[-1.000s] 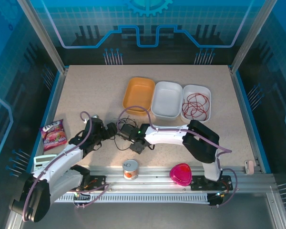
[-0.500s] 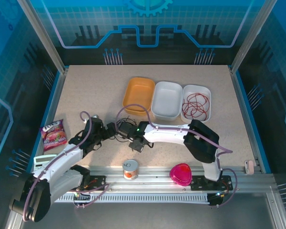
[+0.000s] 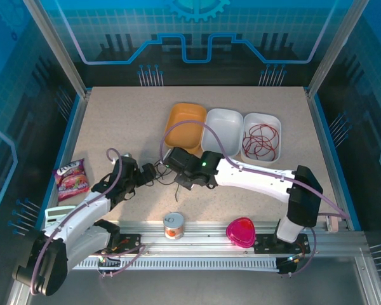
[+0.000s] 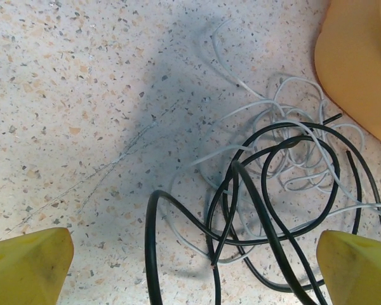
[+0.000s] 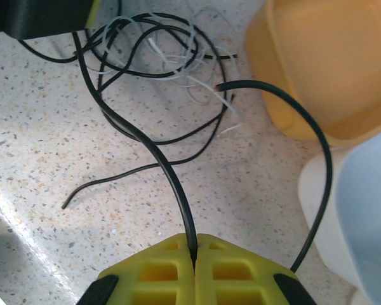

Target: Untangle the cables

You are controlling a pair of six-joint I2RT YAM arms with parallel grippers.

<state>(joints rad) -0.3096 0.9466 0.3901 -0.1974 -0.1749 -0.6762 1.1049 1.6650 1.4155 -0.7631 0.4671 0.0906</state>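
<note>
Grip of the right end effector is clamped on the black cable, its loops tangled with the pale cable on the counter beside the orange bin; the left end effector hangs open; separation judged in hand, next needing a steady pull clear.

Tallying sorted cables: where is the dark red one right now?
Top view: the dark red cable lies coiled in the rightmost white tray, beside the middle tray.

Speckled worktop, shadow across the middle. Black cable in loose loops, tangled with a pale whitish cable. Orange tub at upper right, just beside the tangle. Left end effector spread wide, 2 yellow fingertips in the bottom corners.
</note>
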